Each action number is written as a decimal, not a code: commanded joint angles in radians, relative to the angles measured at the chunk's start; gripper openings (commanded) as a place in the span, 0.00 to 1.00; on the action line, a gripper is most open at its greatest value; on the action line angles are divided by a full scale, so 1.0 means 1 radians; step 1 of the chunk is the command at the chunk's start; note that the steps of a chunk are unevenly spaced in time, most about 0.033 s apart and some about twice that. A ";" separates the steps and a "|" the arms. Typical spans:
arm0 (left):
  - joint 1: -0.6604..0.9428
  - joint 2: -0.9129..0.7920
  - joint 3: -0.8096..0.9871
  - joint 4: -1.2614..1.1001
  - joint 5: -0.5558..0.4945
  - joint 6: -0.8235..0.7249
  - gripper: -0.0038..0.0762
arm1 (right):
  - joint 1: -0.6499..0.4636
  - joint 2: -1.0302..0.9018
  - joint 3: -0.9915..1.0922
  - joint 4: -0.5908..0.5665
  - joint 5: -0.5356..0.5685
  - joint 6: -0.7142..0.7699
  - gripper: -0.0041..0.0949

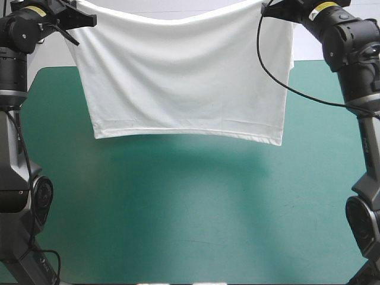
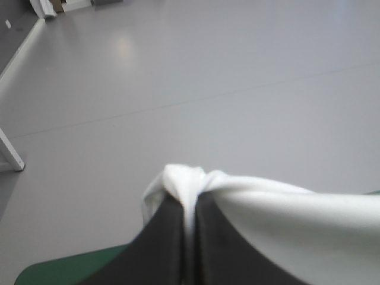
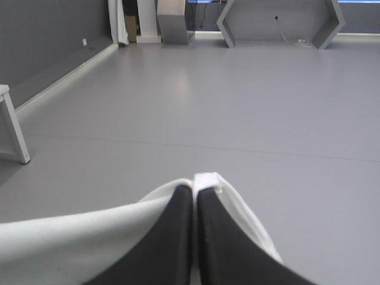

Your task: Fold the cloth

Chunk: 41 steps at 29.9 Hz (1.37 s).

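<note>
Overhead, the desk (image 1: 178, 225) with its teal-green cover lies under the load. The shirt (image 1: 184, 77) hangs as a white curtain over the desk's far half, stretched between the two arms. Its upper edge sags slightly at mid-span and its hem appears clear of the cover. The left hand (image 2: 189, 205) is pressed together on one upper corner, with cloth bunched at its tips. The right hand (image 3: 194, 189) pinches the other corner likewise. Judged progress: early. The shirt is lifted and spread, no fold is evident, and laying down and all folding remain.

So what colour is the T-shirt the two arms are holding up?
Plain white, no visible print; the T-shirt shows best in the high view.
</note>
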 commanded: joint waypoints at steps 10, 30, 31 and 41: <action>0.044 -0.028 -0.029 -0.003 -0.212 0.049 0.04 | -0.043 -0.014 -0.016 -0.010 -0.149 0.003 0.02; 0.059 0.132 0.139 0.026 0.406 0.023 0.04 | -0.080 -0.093 0.674 0.032 0.209 0.021 0.02; 0.059 0.101 0.190 0.026 0.406 0.020 0.04 | -0.080 -0.120 0.703 0.032 0.211 0.021 0.02; 0.059 -0.319 0.927 0.027 0.358 -0.020 0.04 | -0.080 -0.280 0.903 0.181 0.501 -0.095 0.02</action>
